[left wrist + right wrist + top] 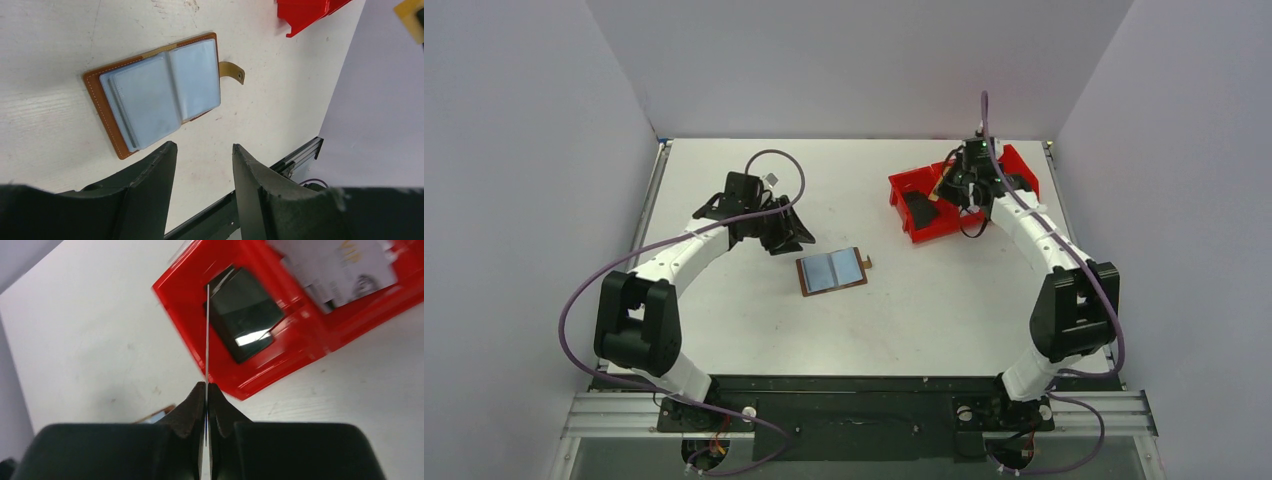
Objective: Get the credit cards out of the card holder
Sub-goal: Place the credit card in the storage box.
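The card holder is lying open and flat on the white table, roughly midway between the two arms, with its pale grey-blue inner pockets facing up and its brown leather border showing around them. Its small closing tab is sticking out from one side and resting on the table surface. The left gripper is sitting just beside the holder on its left, with its jaws spread apart and nothing between them; in the left wrist view its fingers are framing bare table just short of the holder's edge, not touching it. The right gripper is hovering over the red bin at the far right of the table, well apart from the holder. Its jaws are pressed together and pinching a thin card, which is appearing edge-on as a pale line running up from the fingertips over the bin; its colour cannot be told from that view. Below it, a black card is lying in one compartment of the bin. A pale printed card is lying in the neighbouring compartment, its lettering too blurred to read.
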You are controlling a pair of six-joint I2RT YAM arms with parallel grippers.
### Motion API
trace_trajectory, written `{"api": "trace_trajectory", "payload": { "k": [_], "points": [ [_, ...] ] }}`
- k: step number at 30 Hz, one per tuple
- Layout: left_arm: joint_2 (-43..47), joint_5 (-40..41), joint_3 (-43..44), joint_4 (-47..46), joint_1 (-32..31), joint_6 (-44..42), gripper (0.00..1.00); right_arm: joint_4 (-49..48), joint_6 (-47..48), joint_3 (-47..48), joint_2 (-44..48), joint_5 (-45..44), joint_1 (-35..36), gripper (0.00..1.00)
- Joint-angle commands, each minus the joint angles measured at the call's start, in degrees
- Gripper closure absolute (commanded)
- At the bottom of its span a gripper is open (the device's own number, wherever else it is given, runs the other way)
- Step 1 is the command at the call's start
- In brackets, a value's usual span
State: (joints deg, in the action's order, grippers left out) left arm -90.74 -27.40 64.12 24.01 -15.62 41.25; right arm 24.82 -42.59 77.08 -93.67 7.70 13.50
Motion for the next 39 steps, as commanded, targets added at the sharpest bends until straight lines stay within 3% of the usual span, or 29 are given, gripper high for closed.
{"api": "trace_trajectory", "payload": {
  "k": [1,12,22,38,39],
  "points": [
    [2.7,1.5,0.8,1.7,-0.4,-3.2,0.57,9.0,5.2,6.1,-3.2,-12.0,-5.3,1.0],
    [0.7,2.2,3.2,3.5,-1.7,-3.6,0.57,20.9,9.7,27.4,-18.0,-24.0,-16.3,1.0],
    [-0.4,2.3,3.9,3.7,-2.7,-3.7,0.57,26.3,15.0,44.7,-30.2,-24.5,-19.0,1.0],
    [-0.7,2.0,4.0,3.5,-3.1,-3.8,0.57,28.8,19.4,53.4,-40.2,-23.8,-18.7,1.0],
    [-0.7,2.0,4.0,3.5,-3.2,-3.8,0.57,28.8,19.3,53.5,-40.3,-23.9,-18.7,0.92]
  ]
}}
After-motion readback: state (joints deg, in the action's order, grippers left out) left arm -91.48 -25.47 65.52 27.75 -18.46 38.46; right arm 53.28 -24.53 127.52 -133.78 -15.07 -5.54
